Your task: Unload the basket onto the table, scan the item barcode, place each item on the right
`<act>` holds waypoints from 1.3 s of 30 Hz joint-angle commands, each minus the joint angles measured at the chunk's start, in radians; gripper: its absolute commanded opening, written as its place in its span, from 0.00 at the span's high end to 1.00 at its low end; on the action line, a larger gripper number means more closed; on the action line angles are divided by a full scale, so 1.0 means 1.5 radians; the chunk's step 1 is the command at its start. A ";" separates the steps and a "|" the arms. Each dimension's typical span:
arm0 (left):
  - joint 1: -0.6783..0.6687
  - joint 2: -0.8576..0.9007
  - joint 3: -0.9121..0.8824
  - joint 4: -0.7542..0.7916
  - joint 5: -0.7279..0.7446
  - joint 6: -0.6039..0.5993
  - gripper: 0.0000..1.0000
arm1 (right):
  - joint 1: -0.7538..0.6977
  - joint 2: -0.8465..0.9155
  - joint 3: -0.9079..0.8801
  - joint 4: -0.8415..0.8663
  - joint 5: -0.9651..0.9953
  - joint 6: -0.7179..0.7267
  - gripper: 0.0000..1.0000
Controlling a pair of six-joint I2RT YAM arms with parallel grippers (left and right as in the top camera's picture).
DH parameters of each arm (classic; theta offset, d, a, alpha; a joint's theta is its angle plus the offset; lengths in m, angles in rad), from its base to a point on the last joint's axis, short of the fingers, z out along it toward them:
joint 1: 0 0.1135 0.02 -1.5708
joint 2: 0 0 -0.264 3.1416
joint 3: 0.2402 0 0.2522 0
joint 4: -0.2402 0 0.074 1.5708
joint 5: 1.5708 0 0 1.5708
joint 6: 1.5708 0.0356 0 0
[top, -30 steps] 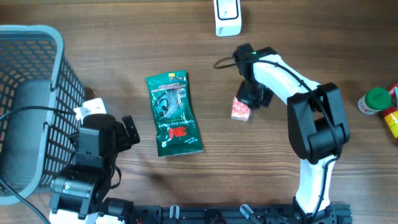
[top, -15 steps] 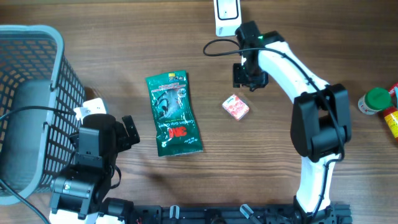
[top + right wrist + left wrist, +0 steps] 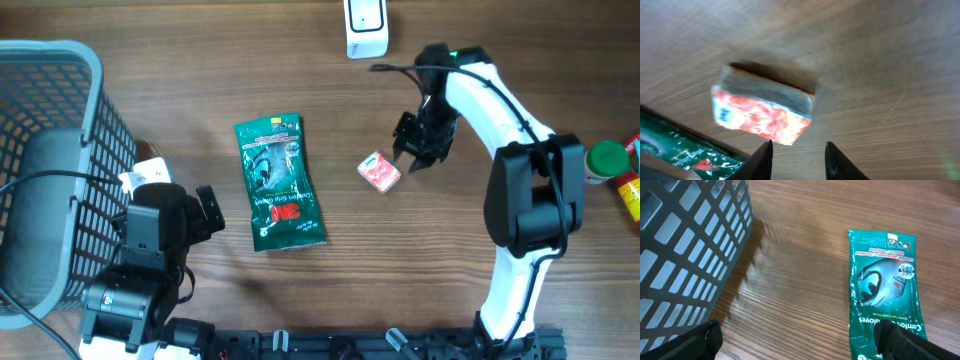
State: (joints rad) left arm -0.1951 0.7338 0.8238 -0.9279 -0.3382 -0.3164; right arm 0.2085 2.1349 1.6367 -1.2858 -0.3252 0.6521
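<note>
Over brown wooden table (image 3: 330,290), with white plastic barcode scanner (image 3: 364,27) beyond it: right gripper (image 3: 408,163), jaws partly apart, holding nothing. Just ahead of the fingertips (image 3: 764,159), untouched and flat on the table: small red-and-white cuboid packet (image 3: 762,112). Best opened wider, centred across the packet's narrow sides, then closed clear of any barcode face.

right arm (image 3: 495,105): white, black joints | right claw (image 3: 409,163): black

The right gripper (image 3: 408,162) is not holding the red packet (image 3: 379,172); it now hovers just beside it, jaws parted.
</note>
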 commanded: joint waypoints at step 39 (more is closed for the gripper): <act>0.003 -0.004 0.000 0.001 0.006 -0.006 0.00 | -0.153 -0.188 -0.192 0.053 -0.488 -0.035 0.92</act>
State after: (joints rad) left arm -0.1951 0.7338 0.8238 -0.9276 -0.3382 -0.3164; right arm -0.0223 1.8584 1.3540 -1.1229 -0.9249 0.6327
